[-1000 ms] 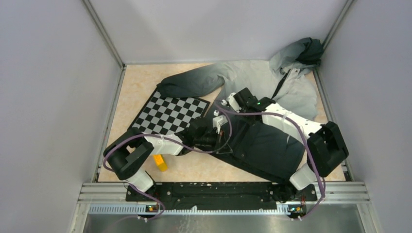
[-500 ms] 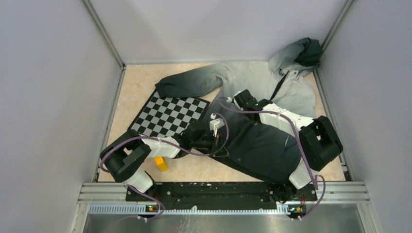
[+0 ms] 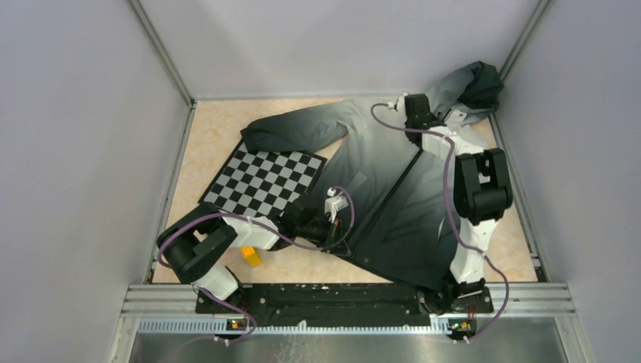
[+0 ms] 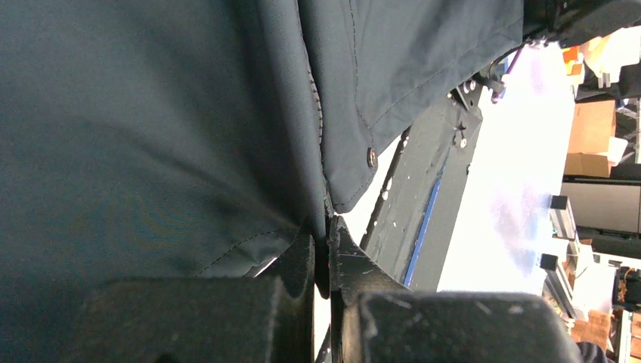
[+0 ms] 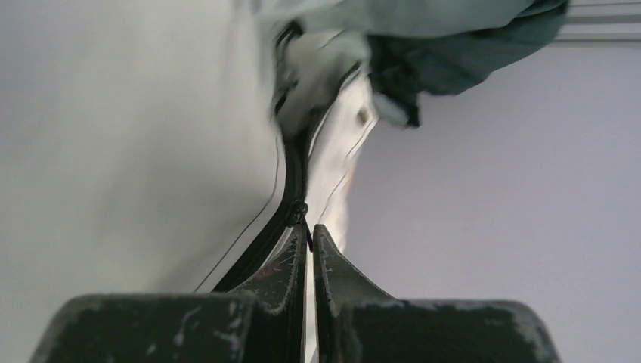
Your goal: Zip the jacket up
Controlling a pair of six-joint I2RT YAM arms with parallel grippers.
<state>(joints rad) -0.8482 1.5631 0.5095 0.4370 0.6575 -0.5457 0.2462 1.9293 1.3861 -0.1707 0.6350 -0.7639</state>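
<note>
Now jacket (image 3: 393,204) spread on table (image 3: 219,144), pinched at bottom edge by closed left gripper (image 4: 326,236); zipper pull (image 5: 296,212) clamped near collar in closed right gripper (image 5: 308,231).

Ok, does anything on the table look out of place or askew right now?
Mildly, yes. The jacket lies diagonally, with its hood crumpled up against the far right corner, and one sleeve reaches the checkerboard. A small yellow object sits stray beside the left arm.

A checkerboard (image 3: 264,180) lies on the beige table (image 3: 215,140), a yellow object (image 3: 249,255), perhaps a block, nearby.
</note>
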